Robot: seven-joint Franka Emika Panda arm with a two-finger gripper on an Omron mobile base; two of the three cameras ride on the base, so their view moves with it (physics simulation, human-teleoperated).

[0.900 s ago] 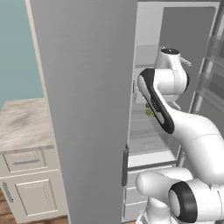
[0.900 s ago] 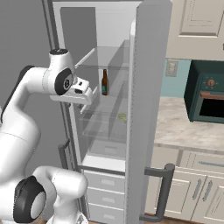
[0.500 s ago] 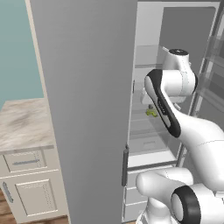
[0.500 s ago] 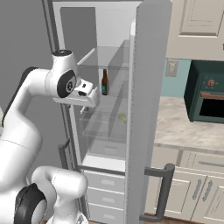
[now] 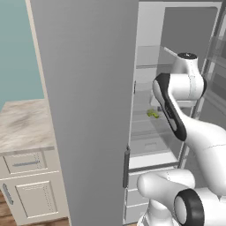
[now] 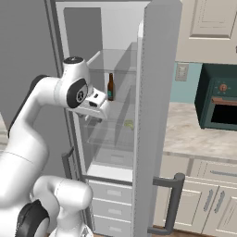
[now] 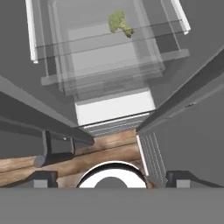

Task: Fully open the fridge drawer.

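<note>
The fridge (image 6: 155, 92) stands with both grey doors swung open, its white interior and glass shelves showing. The fridge drawer (image 6: 112, 156) is a pale translucent box below the shelves, pushed in; it also appears low in the compartment in the left base view (image 5: 150, 146). From the hand view it lies beneath the stacked glass shelves (image 7: 105, 61). My gripper (image 6: 94, 115) hangs in front of the middle shelves, well above the drawer and pointing down. It is open, fingertips (image 7: 43, 178) wide apart with nothing between them.
A brown bottle (image 6: 110, 87) stands on an upper shelf and a green vegetable (image 7: 120, 22) lies on a lower one. The left door (image 5: 88, 110) and right door (image 6: 152, 139) flank the arm closely. White freezer drawers (image 6: 109, 196) sit below. Cream cabinets and an oven (image 6: 217, 102) are at the right.
The arm has swung a little further toward the fridge interior, carrying the hand slightly right and down. The drawer and doors have not moved.
</note>
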